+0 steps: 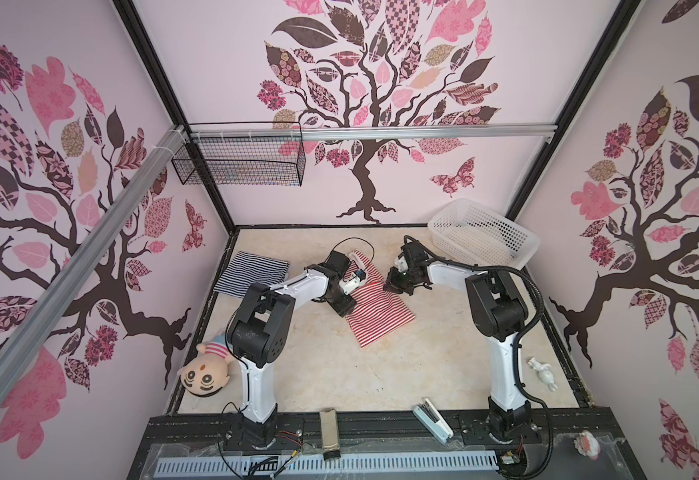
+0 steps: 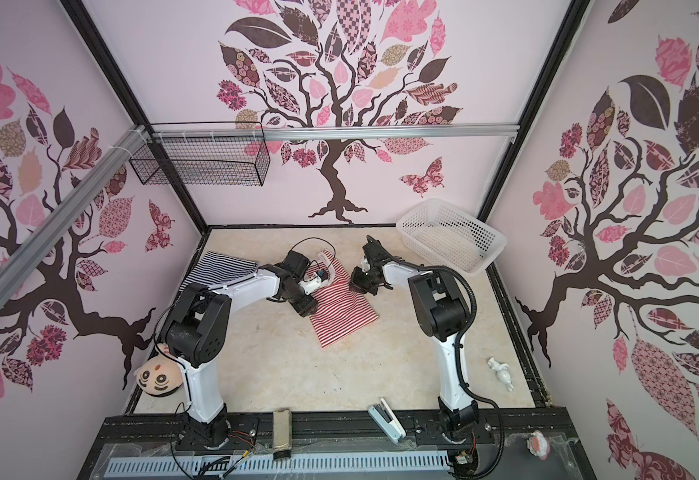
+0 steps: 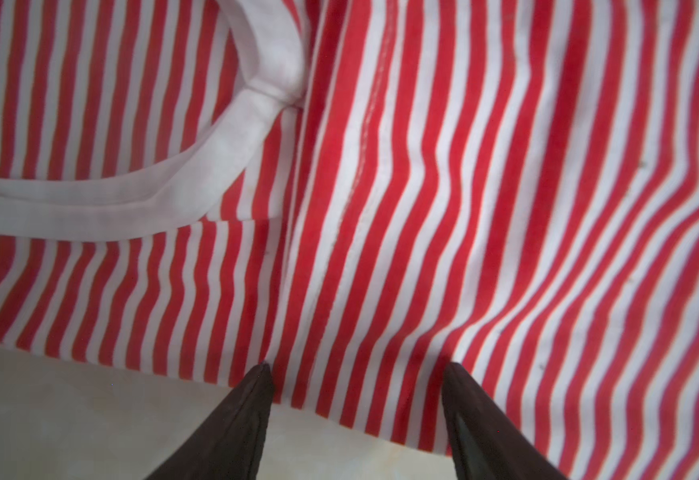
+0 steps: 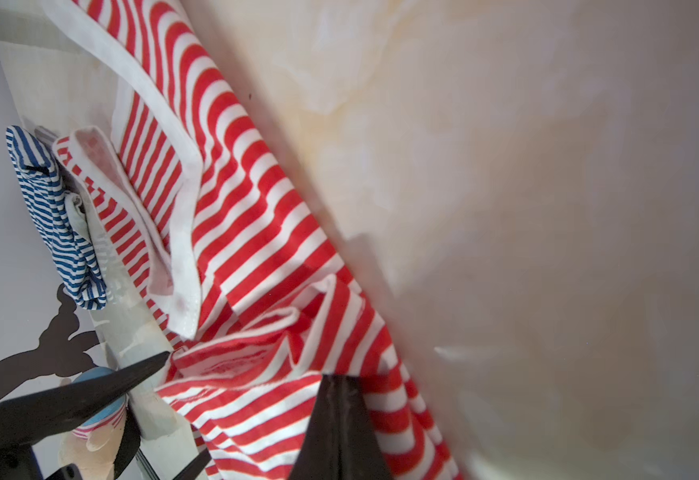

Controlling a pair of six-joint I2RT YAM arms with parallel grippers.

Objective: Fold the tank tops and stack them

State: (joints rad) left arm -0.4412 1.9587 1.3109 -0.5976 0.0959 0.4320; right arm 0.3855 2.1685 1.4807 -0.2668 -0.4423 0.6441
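Mid-table, right pincer (image 4: 336, 384) clamps red tank top (image 1: 381, 316); left pincer (image 3: 356, 369) agape astride hem; navy tank top (image 1: 252, 272), basket (image 1: 501, 246) aside.

In both top views, a plush doll (image 1: 204, 376) with a striped hat lies on the marbled tabletop (image 1: 331, 374) at eight o'clock, against the left wall. A white perforated basket (image 1: 501, 224) sits in the corner at one o'clock. A white stapler (image 1: 433, 419) lies at five o'clock and a small white figurine (image 1: 543, 372) at four. A black wire basket (image 1: 240, 164) hangs from the rail at eleven.
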